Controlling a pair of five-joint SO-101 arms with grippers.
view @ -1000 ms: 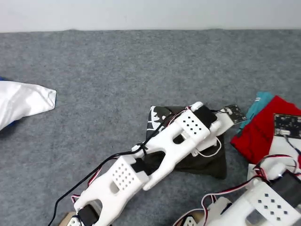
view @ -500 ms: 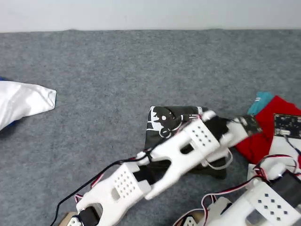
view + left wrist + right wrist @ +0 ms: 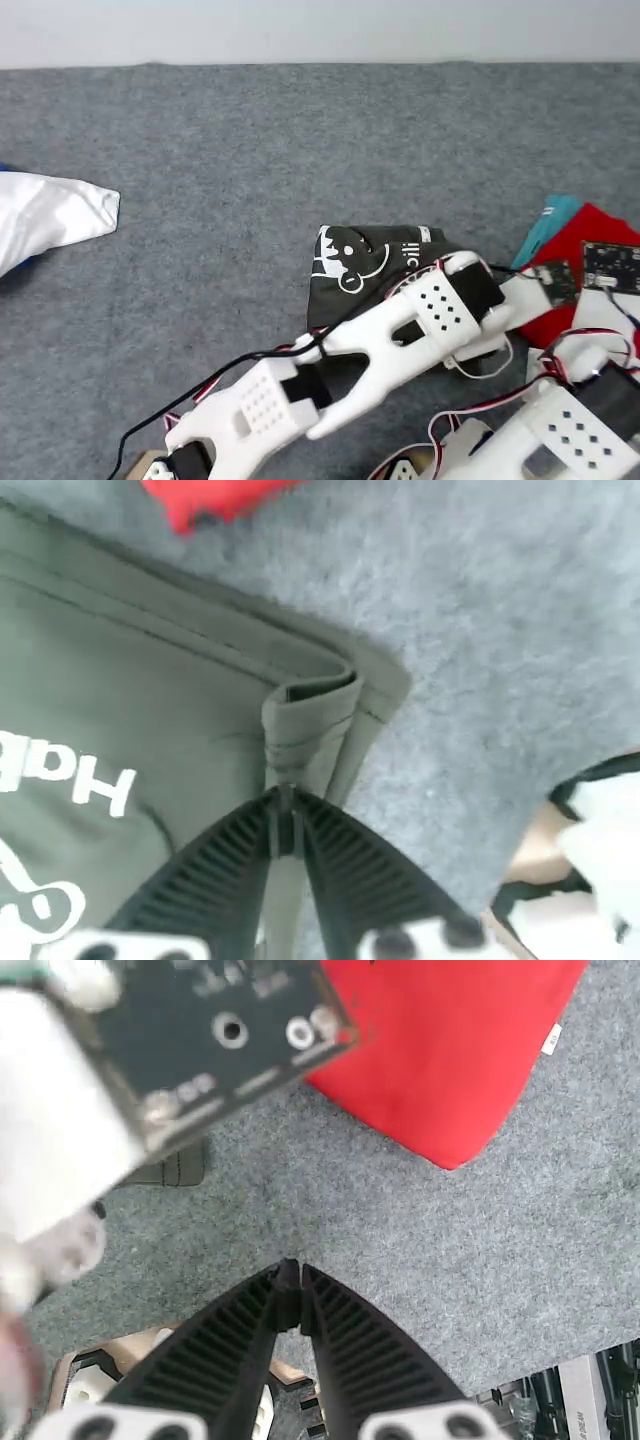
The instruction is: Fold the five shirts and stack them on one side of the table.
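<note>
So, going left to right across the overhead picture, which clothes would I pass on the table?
White shirt → dark printed shirt → red shirt.

I note the surface [image 3: 220, 140] is carpeted in grey. On it lie a folded dark shirt [image 3: 385, 255] near the middle, a red shirt [image 3: 590, 225] touching teal cloth [image 3: 548, 225] at my right, and a white shirt [image 3: 50, 215] far left.

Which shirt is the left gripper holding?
The dark printed shirt mid-table; the left gripper pinches its folded edge. The red shirt and white shirt lie free.
</note>
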